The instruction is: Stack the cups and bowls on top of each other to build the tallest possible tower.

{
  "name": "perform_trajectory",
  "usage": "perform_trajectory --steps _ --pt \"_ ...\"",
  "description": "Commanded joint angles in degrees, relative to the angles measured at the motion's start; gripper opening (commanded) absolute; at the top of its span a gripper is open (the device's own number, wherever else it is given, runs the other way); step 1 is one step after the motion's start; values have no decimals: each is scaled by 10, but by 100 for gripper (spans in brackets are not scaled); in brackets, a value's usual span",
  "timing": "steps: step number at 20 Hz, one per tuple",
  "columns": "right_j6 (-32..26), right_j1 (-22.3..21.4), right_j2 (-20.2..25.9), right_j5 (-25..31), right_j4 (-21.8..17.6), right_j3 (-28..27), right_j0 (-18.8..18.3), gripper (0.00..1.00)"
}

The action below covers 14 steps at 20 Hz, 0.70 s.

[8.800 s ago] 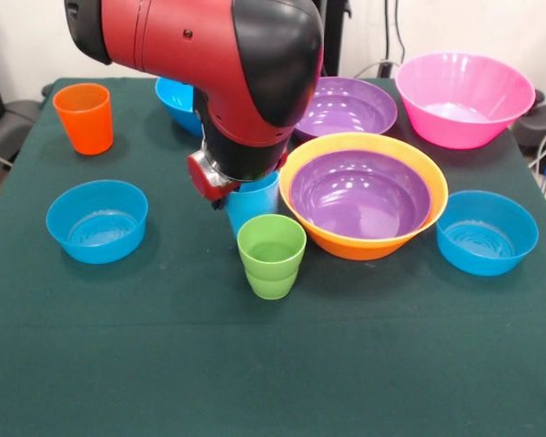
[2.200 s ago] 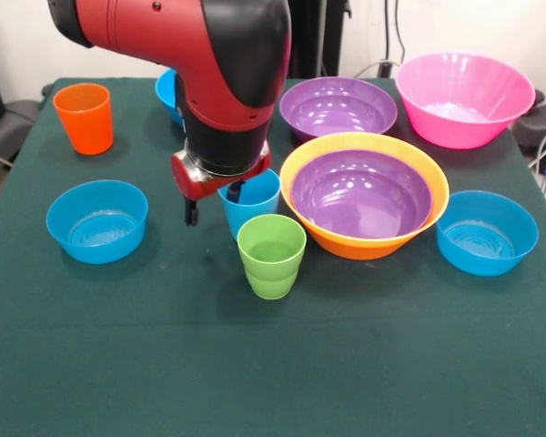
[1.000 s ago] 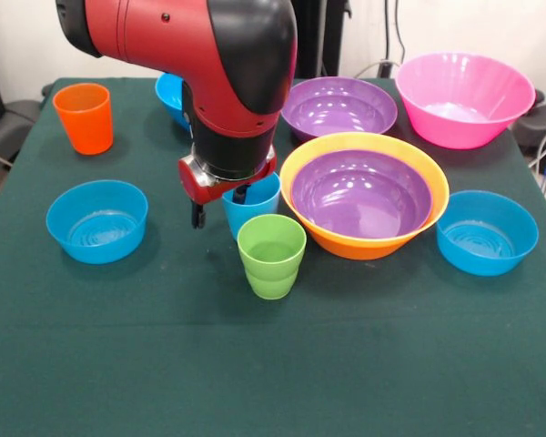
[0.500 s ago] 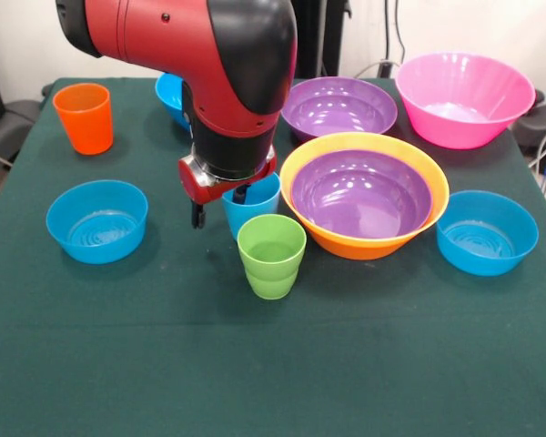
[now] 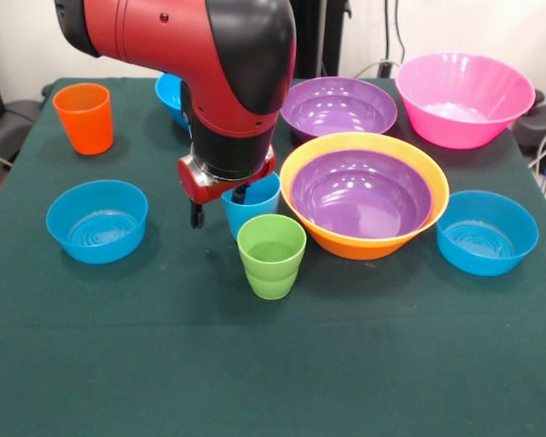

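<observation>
Cups and bowls on a table under a dark green cloth (image 5: 164, 364), a white wall (image 5: 27, 36) behind it, and black cables (image 5: 396, 36) dangling back there.

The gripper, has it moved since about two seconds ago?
Yes. The gripper has shifted slightly toward the picture's right, closer to the orange-yellow bowl.

Since the earliest picture the arm has shifted toward the picture's left, so the hand (image 5: 218, 205) now straddles the light blue cup's (image 5: 255, 202) near wall, one finger apparently inside, one outside. Over the last second, hardly any movement.
</observation>
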Motion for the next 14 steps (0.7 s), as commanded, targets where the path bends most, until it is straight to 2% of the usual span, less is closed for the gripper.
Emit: perform_trajectory --steps 1,14 --pt "16 8 51 -1 -26 -2 -10 100" --pt "2 8 55 -5 -31 0 -18 100"
